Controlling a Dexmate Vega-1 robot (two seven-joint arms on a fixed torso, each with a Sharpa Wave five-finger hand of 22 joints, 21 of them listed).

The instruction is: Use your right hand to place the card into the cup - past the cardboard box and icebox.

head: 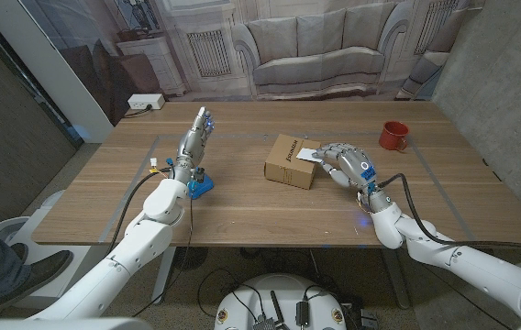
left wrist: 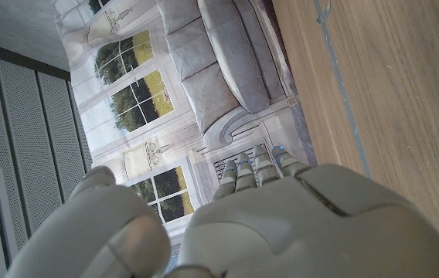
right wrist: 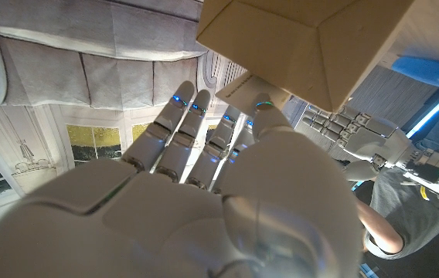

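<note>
Reaching: the right hand is at the cardboard box, its fingertips on a white card lying on the box top at the corner nearest the hand.
Grasp state: the fingers curl toward the card, and the right wrist view shows a white edge beside a fingertip, yet I cannot tell whether the card is actually pinched or only touched.
Card position: on the box, at the hand's fingertips, partly overhanging toward the palm as far as the head view allows.
Step advice: in my judgement the thumb should get under the overhanging edge while a finger presses from above, so the thin card lifts clean instead of sliding across the box.
Cup: the red cup stands beyond the hand and off to its outer side, well apart from the box.
Open room: bare table lies between the hand and the cup, so a lift and an outward sweep looks unobstructed; no icebox is visible.
Edges: the cup sits near the table's far right edge, so the approach should come from above, not pushing it outward.
Left hand: raised, fingers apart, holding nothing, well away on the other side of the box.
</note>
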